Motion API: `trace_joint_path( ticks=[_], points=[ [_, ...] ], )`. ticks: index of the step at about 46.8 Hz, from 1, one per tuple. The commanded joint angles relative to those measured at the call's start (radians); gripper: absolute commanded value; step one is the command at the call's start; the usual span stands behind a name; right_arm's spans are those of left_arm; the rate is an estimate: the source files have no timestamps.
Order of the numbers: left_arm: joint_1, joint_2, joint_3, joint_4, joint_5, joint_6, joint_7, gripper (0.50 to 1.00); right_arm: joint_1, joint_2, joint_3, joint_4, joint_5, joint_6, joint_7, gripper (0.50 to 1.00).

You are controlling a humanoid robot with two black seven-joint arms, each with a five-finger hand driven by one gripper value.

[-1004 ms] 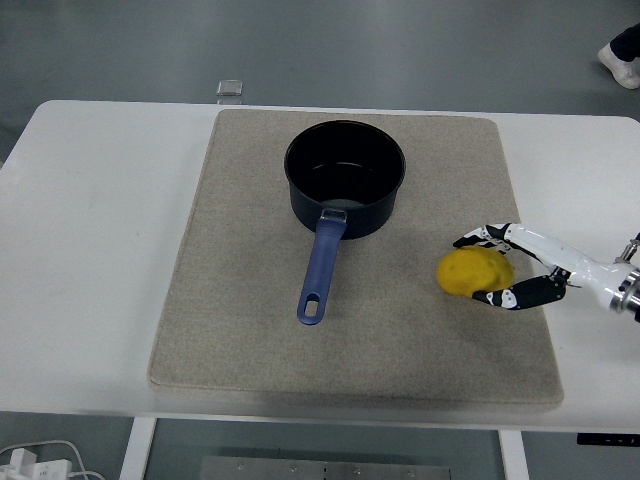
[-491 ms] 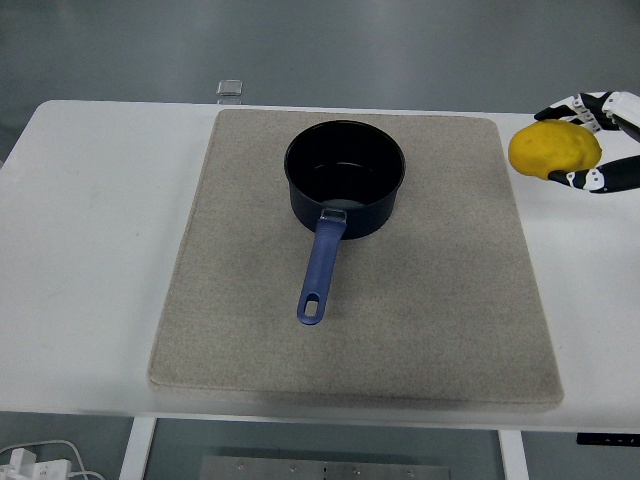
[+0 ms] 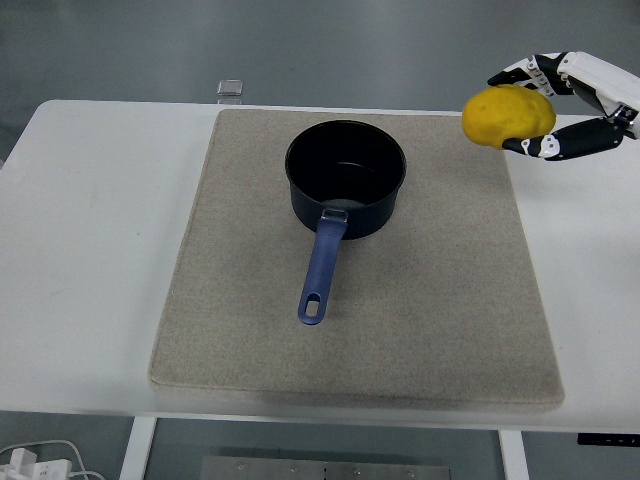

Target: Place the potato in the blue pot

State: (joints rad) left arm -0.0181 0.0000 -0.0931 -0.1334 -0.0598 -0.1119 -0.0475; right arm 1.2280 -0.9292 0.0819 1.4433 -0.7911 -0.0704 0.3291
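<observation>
Carrying the potato (image 3: 508, 116) high, clasped in the right hand (image 3: 566, 105), above the far right corner of the mat (image 3: 430, 320). Moved left from half a second ago, closer to the blue pot (image 3: 345, 180), still empty on the desk (image 3: 90, 250). Transfer probably about halfway; release comes next.

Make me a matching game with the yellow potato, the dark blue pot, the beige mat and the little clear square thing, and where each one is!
Things:
1. lumpy yellow potato
2. dark blue metal pot
3. beige cloth mat
4. small clear square object

Places:
A. lying flat on the white table
B. at the table's far edge
C. held in the robot's right hand
D. standing on the mat, handle towards the near edge

Pairs: 1-C, 2-D, 3-A, 4-B
</observation>
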Motion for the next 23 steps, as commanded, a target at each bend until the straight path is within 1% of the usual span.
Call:
trace_joint_path(
  ticks=[1,6,12,18,23],
  points=[
    [0.0,0.0,0.0,0.0,0.0,0.0,0.0,1.0,0.018,0.062,-0.001,-0.03,0.01,0.0,-0.018,0.5],
    [0.0,0.0,0.0,0.0,0.0,0.0,0.0,1.0,0.05,0.141,-0.017,-0.08,0.027,0.0,-0.018,0.5],
    [0.0,0.0,0.0,0.0,0.0,0.0,0.0,1.0,0.087,0.202,-0.024,-0.136,0.056,0.001,-0.018,0.5],
    [0.0,0.0,0.001,0.0,0.0,0.0,0.0,1.0,0.123,0.276,-0.07,-0.187,0.061,0.001,-0.018,0.5],
    [0.0,0.0,0.0,0.0,0.0,0.0,0.0,1.0,0.128,0.322,-0.088,-0.212,0.061,-0.002,-0.018,0.5]
  ],
)
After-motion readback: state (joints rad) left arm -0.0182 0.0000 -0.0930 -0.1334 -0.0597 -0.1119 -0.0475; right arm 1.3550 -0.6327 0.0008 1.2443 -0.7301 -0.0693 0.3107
